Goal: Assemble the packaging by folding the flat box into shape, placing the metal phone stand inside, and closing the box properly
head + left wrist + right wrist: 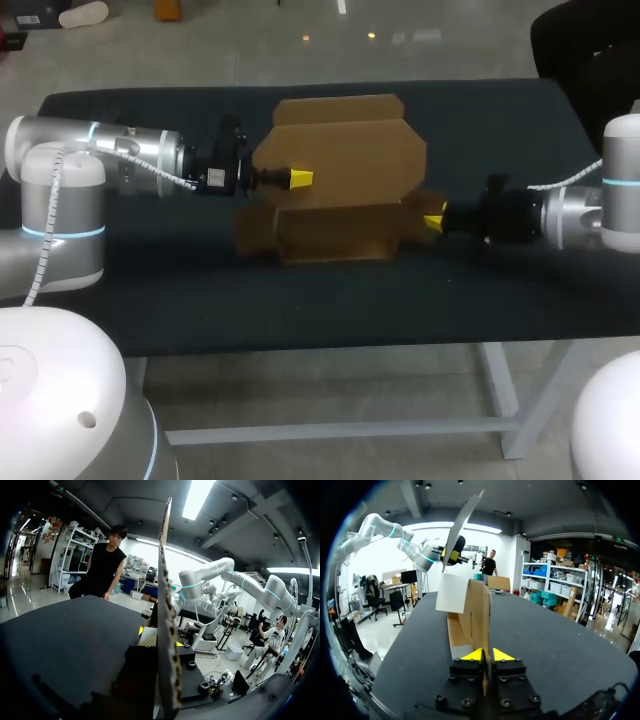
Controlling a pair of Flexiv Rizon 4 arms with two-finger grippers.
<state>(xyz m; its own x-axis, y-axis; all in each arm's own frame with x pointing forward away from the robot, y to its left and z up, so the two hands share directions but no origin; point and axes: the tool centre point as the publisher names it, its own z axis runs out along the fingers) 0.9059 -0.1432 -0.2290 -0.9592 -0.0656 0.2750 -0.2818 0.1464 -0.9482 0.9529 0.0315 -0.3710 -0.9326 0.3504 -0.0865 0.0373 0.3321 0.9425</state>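
evidently left pincer (298,178) tight on an edge of the cardboard box (345,150), right pincer still closing on another

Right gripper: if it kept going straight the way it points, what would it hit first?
The cardboard box. The right gripper has its fingers closing on the box's near edge, so going straight on would most likely just push into that same box.

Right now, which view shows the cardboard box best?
Head view: the cardboard box shows almost whole, flaps spread. Left wrist view gives only one panel edge-on; right wrist view, one end between the right gripper's closing fingers.
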